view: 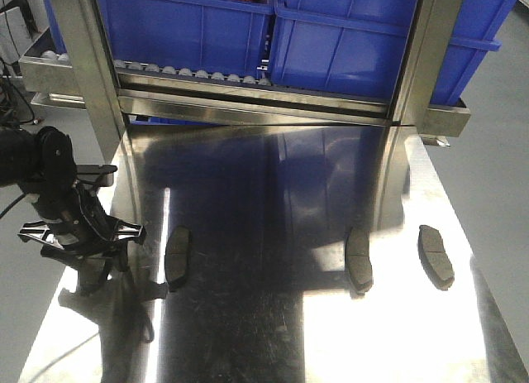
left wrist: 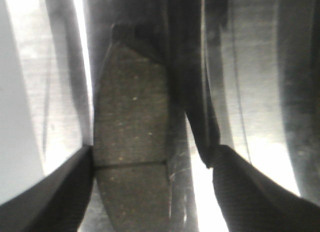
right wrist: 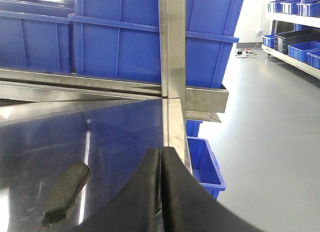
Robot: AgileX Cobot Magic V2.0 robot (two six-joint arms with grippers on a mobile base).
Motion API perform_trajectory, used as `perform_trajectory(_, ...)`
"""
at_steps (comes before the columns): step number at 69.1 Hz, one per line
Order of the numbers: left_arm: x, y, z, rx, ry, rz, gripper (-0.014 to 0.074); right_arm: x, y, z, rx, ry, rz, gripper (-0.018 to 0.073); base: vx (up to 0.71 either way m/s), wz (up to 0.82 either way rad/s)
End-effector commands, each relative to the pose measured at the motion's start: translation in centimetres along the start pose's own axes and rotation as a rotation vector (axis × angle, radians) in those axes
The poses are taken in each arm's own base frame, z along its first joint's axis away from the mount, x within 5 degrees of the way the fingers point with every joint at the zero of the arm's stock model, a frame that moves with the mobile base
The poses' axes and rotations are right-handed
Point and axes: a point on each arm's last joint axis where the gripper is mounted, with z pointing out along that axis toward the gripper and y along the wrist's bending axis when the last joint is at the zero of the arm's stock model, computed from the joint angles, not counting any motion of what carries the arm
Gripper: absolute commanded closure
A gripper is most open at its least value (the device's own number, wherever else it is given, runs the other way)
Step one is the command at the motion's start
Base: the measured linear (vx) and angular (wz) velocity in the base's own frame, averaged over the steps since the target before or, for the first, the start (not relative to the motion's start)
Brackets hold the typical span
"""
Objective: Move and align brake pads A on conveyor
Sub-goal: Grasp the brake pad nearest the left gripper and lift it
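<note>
Front view: the left gripper (view: pixel 97 244) is hovering at the left edge of the steel table (view: pixel 273 193), beside one of three brake pads A (view: pixel 178 257) (roller conveyor showing behind). Left wrist: jaws are gaping either side of it; pickup seems to be starting, closing next. Right wrist: the right gripper (right wrist: pixel 161 168) is idling, pinched shut and empty, near the table's right edge.

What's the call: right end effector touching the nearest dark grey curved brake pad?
Apart. Right wrist view shows steel table between end effector and brake pad.
</note>
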Motion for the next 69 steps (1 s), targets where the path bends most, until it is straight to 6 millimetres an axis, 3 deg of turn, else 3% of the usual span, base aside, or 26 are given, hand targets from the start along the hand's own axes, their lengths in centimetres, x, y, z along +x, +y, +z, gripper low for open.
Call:
perform_trajectory(1,-0.3,-0.4,-1.6,0.017,-0.041,-0.012,0.0183,-0.7,0.0,-0.1,-0.002,-0.093,-0.011,0.0569,0.0,0.0)
perform_trajectory(12,-0.4,-0.4,-1.2,0.015,-0.033,-0.013,0.0316,-0.7,0.0,-0.1,-0.002,-0.093,-0.011,0.0569,0.0,0.0)
perform_trajectory(27,-0.7,-0.2,-1.5,0.0,-0.074,0.002,0.0606,-0.7,0.0,-0.1,-0.002,-0.093,-0.011,0.0569,0.0,0.0)
perform_trajectory(45,1.0,-0.7,-3.8,0.019,-0.259,0.031,0.0603,-0.7,0.0,-0.1,-0.002,-0.093,-0.011,0.0569,0.0,0.0)
perform_trajectory(69,7.8,0.1,-8.5,0.071,-0.584,0.042,0.0602,-0.7,0.0,-0.1,-0.002,-0.093,-0.011,0.0569,0.0,0.0)
